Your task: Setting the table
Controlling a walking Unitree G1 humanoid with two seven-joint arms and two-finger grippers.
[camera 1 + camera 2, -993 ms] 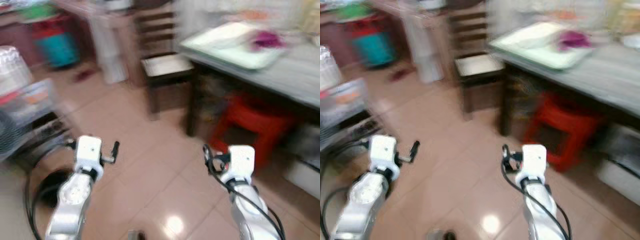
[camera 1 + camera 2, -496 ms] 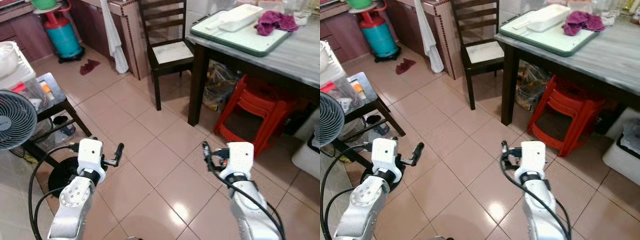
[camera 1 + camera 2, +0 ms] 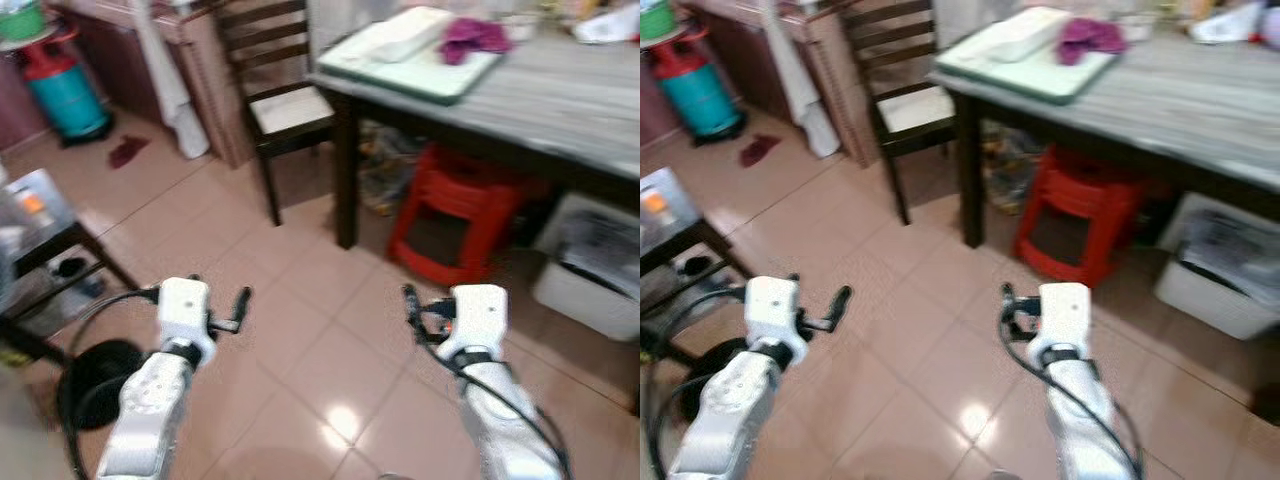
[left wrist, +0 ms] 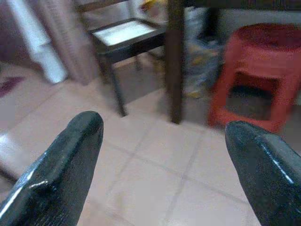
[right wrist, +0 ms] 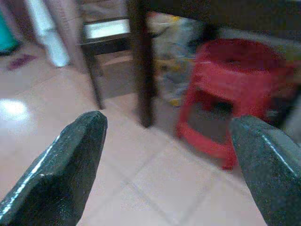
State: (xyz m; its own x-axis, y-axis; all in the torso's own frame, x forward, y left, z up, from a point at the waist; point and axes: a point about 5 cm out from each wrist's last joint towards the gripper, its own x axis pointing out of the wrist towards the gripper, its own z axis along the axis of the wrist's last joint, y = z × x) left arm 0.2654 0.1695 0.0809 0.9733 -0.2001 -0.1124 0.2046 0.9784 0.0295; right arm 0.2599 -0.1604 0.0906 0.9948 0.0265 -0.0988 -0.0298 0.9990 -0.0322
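Grippers, left gripper (image 4: 164, 155) and right gripper (image 5: 164, 160), hover over the tiled floor (image 3: 300, 350) short of the grey-topped table (image 3: 560, 95), fingers spread wide, empty. On the table's corner lies a pale green tray (image 3: 405, 65); red stool (image 3: 455, 210) beneath.

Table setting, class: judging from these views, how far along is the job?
Nothing looks laid yet: the table carries a pale tray with a purple cloth. In hand: nothing; left gripper and right gripper are open and empty over the floor, facing the red stool. The whole setting remains.
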